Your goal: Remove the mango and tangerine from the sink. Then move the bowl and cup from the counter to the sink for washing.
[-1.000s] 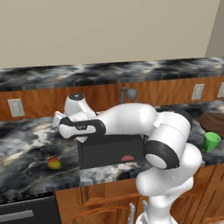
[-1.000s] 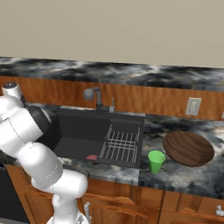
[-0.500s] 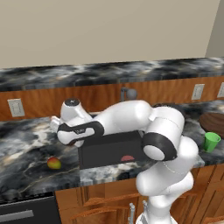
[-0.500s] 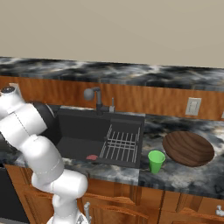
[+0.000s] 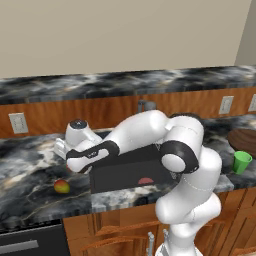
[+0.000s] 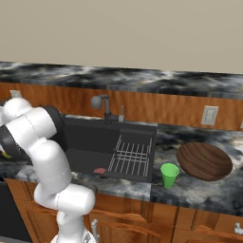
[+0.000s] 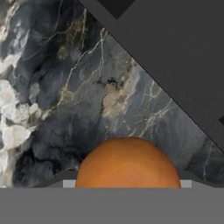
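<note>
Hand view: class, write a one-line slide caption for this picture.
The tangerine sits between the gripper's jaws, above the marbled counter beside the dark sink.

Even, soft light is falling across the whole kitchen, with no clear source showing. The wall (image 5: pixel 125 35) is looking flat and evenly lit. The white arm (image 5: pixel 150 130) is carrying gentle shading on its underside. The sink (image 6: pixel 95 142) is sitting dark, its detail hard to read. In the hand view the orange fruit (image 7: pixel 127 164) is glowing softly without glare, and the counter (image 7: pixel 65 87) is appearing slightly blurred, perhaps from coarse rendering.
</note>
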### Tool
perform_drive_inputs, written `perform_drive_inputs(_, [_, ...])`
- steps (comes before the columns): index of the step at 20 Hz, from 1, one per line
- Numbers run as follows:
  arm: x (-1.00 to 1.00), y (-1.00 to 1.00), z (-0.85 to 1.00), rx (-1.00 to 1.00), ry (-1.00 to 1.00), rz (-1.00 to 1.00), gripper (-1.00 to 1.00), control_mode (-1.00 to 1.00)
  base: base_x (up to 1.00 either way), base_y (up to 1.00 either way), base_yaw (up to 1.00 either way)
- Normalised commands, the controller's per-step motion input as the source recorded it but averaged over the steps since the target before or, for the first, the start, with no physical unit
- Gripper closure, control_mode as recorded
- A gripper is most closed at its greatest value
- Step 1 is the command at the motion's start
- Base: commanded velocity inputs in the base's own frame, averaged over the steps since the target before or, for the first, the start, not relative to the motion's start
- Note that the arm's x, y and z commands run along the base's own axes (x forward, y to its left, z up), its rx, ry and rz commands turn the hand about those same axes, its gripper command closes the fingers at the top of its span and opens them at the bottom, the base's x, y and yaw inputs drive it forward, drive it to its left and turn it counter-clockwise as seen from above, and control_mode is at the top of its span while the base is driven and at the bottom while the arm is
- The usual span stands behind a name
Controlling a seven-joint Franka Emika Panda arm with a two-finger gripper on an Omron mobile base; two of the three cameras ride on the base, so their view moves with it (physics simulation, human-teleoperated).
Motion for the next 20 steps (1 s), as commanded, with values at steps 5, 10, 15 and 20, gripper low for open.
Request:
perform_drive_inputs(5, [0.01,0.11,-0.22,0.0,0.0,-0.03,1.0,-1.0,0.0,0.0,0.0])
perform_drive_inputs(10, [0.05,0.04,-0.2,0.0,0.02,-0.03,1.0,-1.0,0.0,0.0,0.0])
perform_drive_inputs(15, [0.07,0.06,-0.2,0.0,0.02,-0.01,1.0,-1.0,0.0,0.0,0.0])
perform_drive_inputs(20, [0.07,0.07,-0.19,0.0,0.03,-0.01,1.0,-1.0,0.0,0.0,0.0])
